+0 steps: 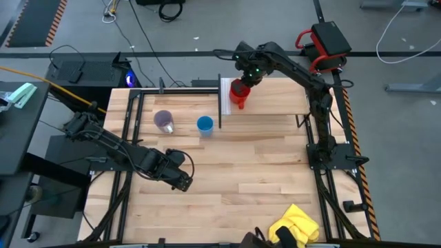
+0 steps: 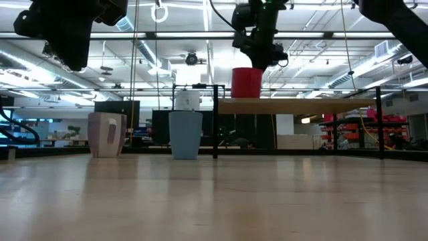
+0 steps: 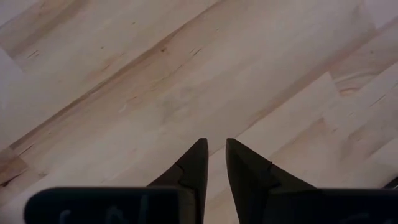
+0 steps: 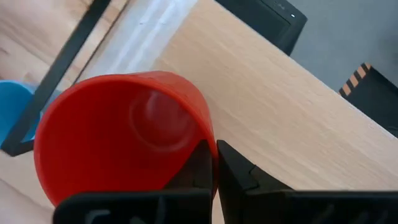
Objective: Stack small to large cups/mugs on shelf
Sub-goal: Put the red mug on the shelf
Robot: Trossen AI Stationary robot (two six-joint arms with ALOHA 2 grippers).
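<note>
**Desk:** While the left gripper (image 1: 185, 180) waits low over bare table (image 1: 262, 186), fingers nearly together and holding nothing, what is going on further right?

**Photographer:** Going left to right in the high view: the purple cup (image 1: 164, 121) and the blue cup (image 1: 204, 125) stand on the table, near each other but apart, the blue one just beside the shelf's white end panel (image 1: 221, 95). Then comes the shelf (image 1: 275, 96), and on it the red mug (image 1: 238, 94), close to that panel. The right gripper (image 1: 242, 81) is over it, fingers pinched on the mug's rim.

**Desk:** Which step is that?

**Photographer:** I read it as placing the first, smallest piece. The low view shows the mug upright with its base at board level; whether it fully rests there I cannot tell.

**Desk:** What does the next move call for?

**Photographer:** By my judgement, letting go of the rim and lifting straight up so the mug does not tip, then fetching the blue cup. The panel and the dark frame post stand close by, so that reach wants care.

**Desk:** Any brands or writing?

**Photographer:** None readable on cups, shelf or grippers.
</note>
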